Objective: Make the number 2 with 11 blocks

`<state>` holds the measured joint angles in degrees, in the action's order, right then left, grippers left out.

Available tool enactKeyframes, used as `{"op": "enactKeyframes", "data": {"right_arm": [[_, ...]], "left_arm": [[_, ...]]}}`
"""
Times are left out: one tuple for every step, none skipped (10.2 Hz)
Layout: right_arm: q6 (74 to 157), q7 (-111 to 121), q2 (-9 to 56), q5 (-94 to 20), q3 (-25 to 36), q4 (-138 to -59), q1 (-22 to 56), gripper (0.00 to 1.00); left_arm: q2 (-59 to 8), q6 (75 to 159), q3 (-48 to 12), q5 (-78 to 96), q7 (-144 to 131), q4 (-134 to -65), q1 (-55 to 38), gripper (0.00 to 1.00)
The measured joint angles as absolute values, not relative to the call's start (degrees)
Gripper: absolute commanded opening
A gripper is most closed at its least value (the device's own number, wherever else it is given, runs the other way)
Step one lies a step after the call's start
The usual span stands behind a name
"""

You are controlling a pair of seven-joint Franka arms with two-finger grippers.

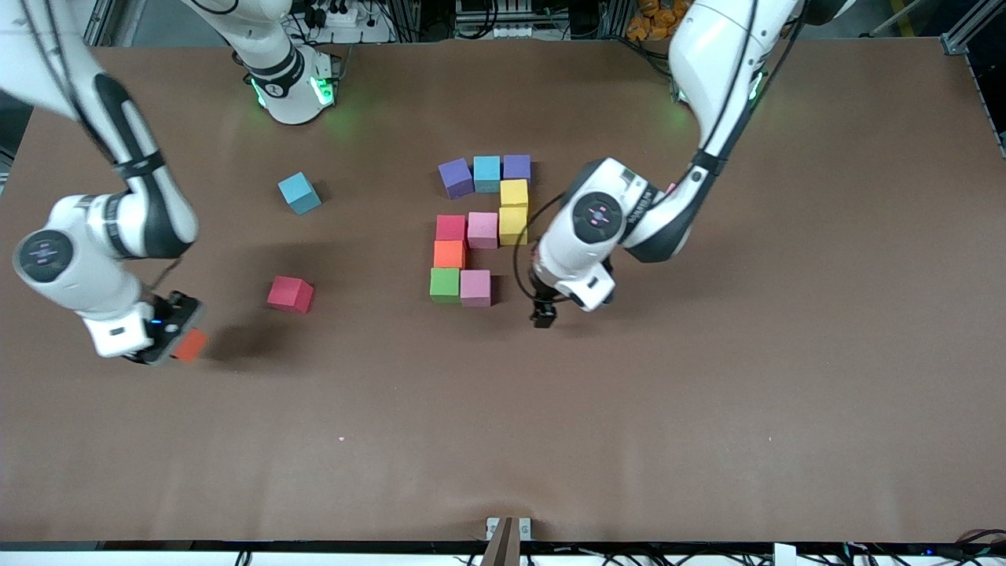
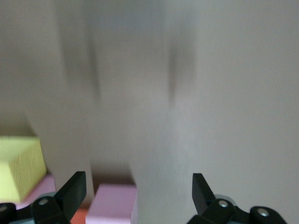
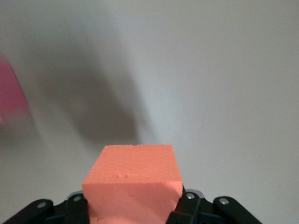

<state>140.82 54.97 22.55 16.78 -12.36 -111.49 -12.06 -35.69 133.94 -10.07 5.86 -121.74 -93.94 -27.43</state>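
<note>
Right wrist view: right gripper (image 3: 135,207) pinching orange block (image 3: 133,179); left gripper (image 1: 542,317) spread.

A brown table (image 1: 707,409) with a plain matte top filled nearly the whole front view. A small grey bracket (image 1: 508,528) sat at the middle of the table's edge nearest the front camera. Above the table's top edge in that view, a white power strip (image 1: 339,16) and dark cables (image 1: 503,20) lay among metal frame rails. An aluminium rail (image 1: 971,31) stood at the corner by the left arm's end of the table.
</note>
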Motion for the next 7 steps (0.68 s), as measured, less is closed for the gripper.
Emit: {"op": "enactKeyframes", "data": {"right_arm": [[139.6,49.1,21.2,16.8,-12.7,-111.4,-5.9,0.45],[139.1,43.8,20.5,16.5,-12.8,-110.9,0.4,0.45],[138.7,40.3,20.5,15.1,-12.9,-110.2,5.3,0.46],[138.7,39.5,20.5,11.6,-12.8,-109.7,8.5,0.46],[138.8,39.5,20.7,7.5,-12.8,-108.9,11.0,0.46],[138.8,39.6,21.3,3.6,-12.7,-107.2,14.0,0.46],[138.8,39.6,22.6,1.2,-12.6,-104.5,17.8,0.46]], "left_arm": [[-34.9,133.9,-10.1,5.9,-118.6,-96.7,-25.5,1.00],[-33.3,133.9,-10.1,5.9,-114.9,-100.4,-23.5,1.00],[-31.0,133.9,-10.1,5.9,-110.7,-104.8,-21.7,1.00],[-28.1,133.9,-10.1,5.9,-107.0,-109.8,-20.4,1.00],[-25.1,133.9,-10.1,5.9,-103.7,-114.5,-19.1,1.00],[-22.2,133.9,-10.1,5.9,-100.6,-119.1,-18.1,1.00],[-19.6,133.9,-10.2,5.9,-97.5,-123.4,-17.6,1.00]]}}
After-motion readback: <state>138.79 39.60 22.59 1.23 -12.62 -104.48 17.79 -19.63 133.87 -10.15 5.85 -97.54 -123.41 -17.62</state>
